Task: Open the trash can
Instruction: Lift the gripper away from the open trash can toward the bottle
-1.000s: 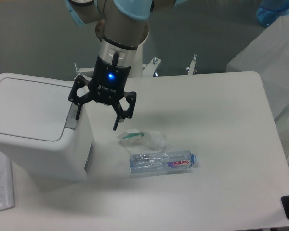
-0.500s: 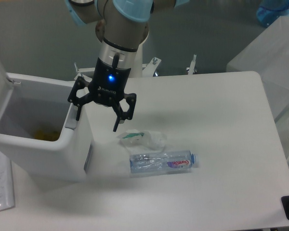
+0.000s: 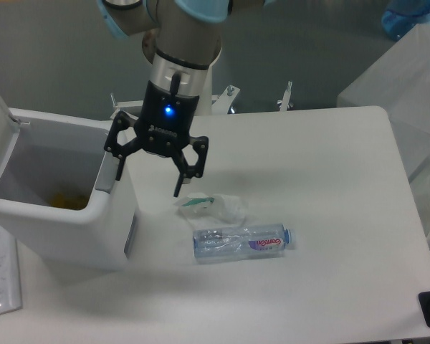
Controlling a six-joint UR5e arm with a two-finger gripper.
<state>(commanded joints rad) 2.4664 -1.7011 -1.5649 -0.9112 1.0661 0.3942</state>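
Bottle (image 3: 242, 242) label: red word, too blurred to read for certain. Gripper (image 3: 149, 174) body: small white lettering, illegible. No other text.

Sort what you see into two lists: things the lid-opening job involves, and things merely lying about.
Job:
large white boxy plastic trash can, lid up, something yellow inside
black two-finger gripper, open, one finger at the bin's grey strip

Lying about:
clear plastic water bottle, on its side
crumpled clear wrapper
white table
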